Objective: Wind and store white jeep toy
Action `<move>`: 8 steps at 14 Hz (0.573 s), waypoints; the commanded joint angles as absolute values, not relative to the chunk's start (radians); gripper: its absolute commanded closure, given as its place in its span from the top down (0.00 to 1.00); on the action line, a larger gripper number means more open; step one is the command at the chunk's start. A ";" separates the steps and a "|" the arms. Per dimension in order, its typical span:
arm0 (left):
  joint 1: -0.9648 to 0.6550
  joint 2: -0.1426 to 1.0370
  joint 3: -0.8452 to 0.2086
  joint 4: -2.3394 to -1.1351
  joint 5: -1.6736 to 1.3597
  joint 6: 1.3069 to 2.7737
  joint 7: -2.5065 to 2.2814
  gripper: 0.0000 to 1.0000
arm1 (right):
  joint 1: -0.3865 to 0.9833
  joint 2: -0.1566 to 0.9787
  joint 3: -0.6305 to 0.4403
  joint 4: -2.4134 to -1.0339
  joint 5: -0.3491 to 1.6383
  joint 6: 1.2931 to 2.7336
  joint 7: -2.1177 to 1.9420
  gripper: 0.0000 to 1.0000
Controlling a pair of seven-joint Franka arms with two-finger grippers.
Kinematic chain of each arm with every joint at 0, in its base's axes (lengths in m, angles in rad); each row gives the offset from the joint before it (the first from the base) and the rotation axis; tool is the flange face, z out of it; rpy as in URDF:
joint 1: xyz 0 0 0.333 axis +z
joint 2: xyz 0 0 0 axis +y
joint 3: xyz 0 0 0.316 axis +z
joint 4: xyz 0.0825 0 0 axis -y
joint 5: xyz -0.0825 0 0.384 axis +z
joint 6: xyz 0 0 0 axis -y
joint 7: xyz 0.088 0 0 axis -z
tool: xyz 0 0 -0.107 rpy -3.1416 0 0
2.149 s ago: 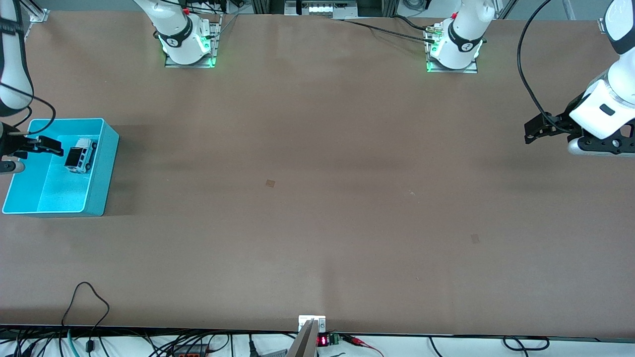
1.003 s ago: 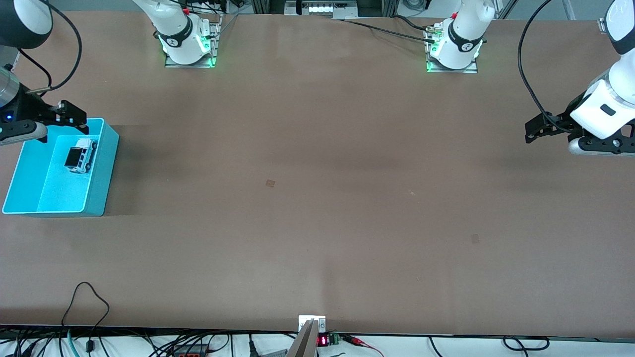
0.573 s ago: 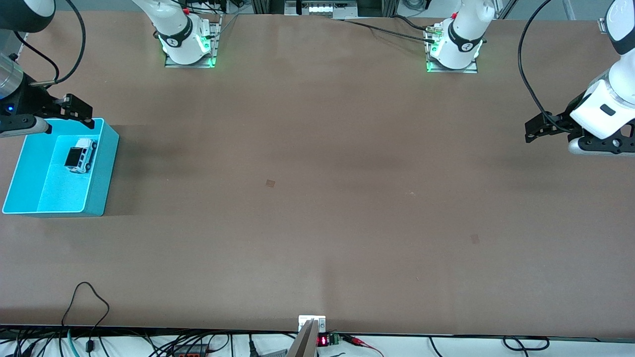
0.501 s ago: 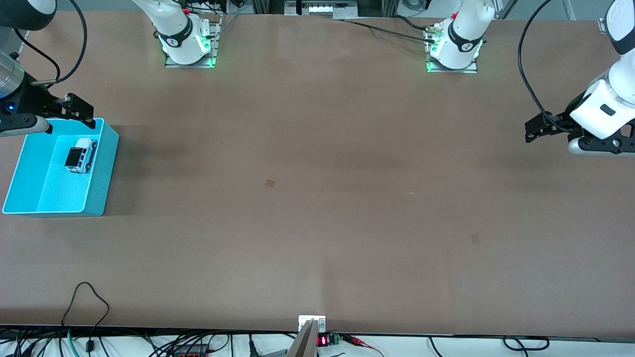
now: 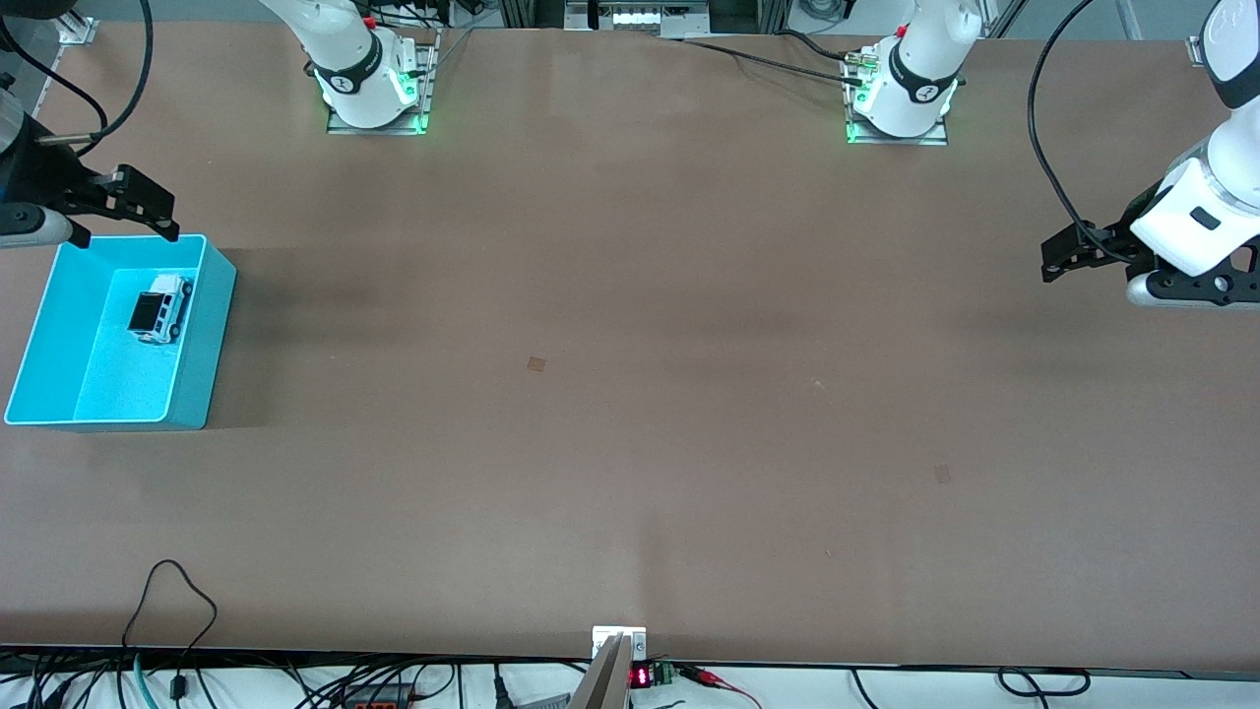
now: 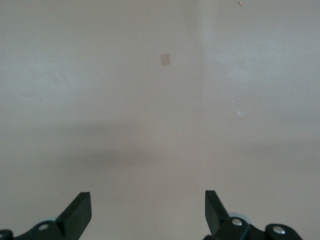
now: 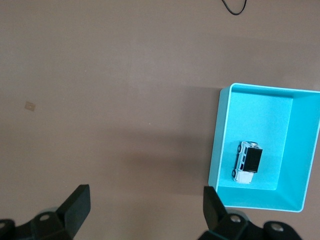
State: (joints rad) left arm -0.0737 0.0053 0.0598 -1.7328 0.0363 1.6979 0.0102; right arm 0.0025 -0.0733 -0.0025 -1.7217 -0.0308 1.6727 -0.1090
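White jeep toy point(image 5: 160, 308) below right hand point(image 5: 148, 212).

Right gripper point(image 5: 148, 209) hanging up in the air just off the cyan bin point(image 5: 202, 335), fingers spread wide, nothing in them. Left gripper point(image 5: 1058, 258) waiting well apart from that bin, looks wide open too, empty.

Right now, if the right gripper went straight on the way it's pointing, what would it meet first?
Probably bare brown tabletop. The open right gripper points down beside the cyan plastic bin, not into it; depth is unclear.
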 commanded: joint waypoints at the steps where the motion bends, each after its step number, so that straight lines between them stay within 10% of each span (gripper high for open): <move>1: -0.067 -0.015 0.055 -1.747 0.054 1.687 0.025 1.00 | 0.015 -0.074 -0.009 -1.689 -0.018 1.644 -0.092 1.00; 8: -0.068 -0.015 0.055 -1.747 0.054 1.686 0.025 1.00 | -0.006 -0.071 -0.011 -1.669 0.024 1.644 -0.100 1.00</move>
State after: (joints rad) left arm -0.0738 0.0053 0.0596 -1.7328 0.0363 1.6924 0.0102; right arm -0.0030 -0.0733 -0.0131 -1.7024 -0.0201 1.6685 -0.1088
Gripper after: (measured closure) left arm 0.000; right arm 0.000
